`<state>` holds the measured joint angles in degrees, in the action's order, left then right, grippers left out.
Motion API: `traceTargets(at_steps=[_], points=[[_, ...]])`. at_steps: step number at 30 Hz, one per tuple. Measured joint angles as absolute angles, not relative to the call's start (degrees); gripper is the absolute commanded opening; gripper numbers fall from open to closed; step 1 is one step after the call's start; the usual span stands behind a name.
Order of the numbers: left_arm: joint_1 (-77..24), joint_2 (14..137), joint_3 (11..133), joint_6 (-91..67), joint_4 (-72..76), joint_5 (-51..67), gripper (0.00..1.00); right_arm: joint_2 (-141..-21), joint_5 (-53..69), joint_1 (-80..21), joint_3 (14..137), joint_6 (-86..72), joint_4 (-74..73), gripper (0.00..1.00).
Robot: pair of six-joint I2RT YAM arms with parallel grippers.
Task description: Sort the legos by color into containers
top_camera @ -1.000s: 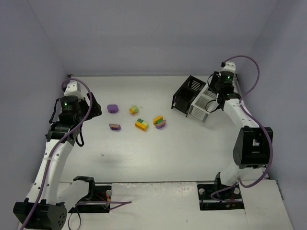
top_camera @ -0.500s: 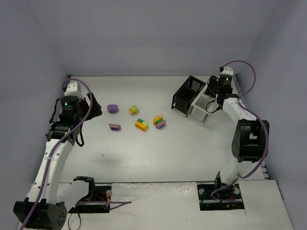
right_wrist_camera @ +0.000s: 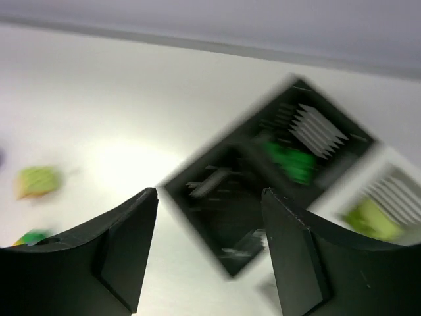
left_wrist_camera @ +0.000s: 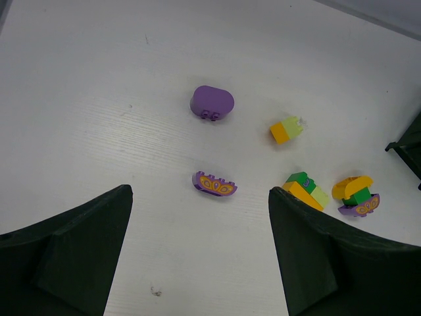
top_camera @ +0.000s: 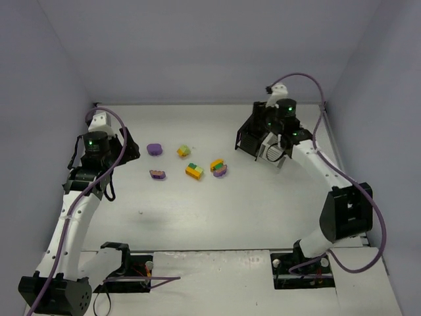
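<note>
Right hand (right_wrist_camera: pixel 207 196) now over containers (top_camera: pixel 250 140), apparently

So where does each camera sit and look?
Top: above, behind, looking down on the white table; left arm, right arm show.
Left wrist: on the left arm, looking down at plastic bricks; dark fingers show.
Right wrist: on the right arm, blurry, facing black slatted bins; fingers show.
Shared: top and left wrist show the rounded purple brick.

Five small legos (top_camera: pixel 193 170) lie loosely clustered, purple, orange, lime and green (some stacked); to their right stand joined slatted containers (top_camera: pixel 248 139), half black, half white, holding blurred green pieces (right_wrist_camera: pixel 289 162)
</note>
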<state>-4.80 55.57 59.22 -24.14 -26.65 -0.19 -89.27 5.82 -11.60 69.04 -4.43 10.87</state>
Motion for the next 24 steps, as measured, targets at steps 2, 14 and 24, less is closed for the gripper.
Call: traceTargets(at_steps=[2,14,24], points=[[-4.8,55.57,59.22,-24.14,-26.63,-0.19,0.78,-87.77,8.34,-17.45,69.08,-2.66,11.03,0.63],[-4.75,54.15,58.92,-24.12,-26.37,-0.36,0.78,-103.74,20.82,-42.52,76.93,6.85,10.39,0.73],[-4.64,51.7,58.26,-24.12,-25.78,-1.93,0.78,-125.56,24.64,-50.78,93.76,12.64,6.85,0.74]])
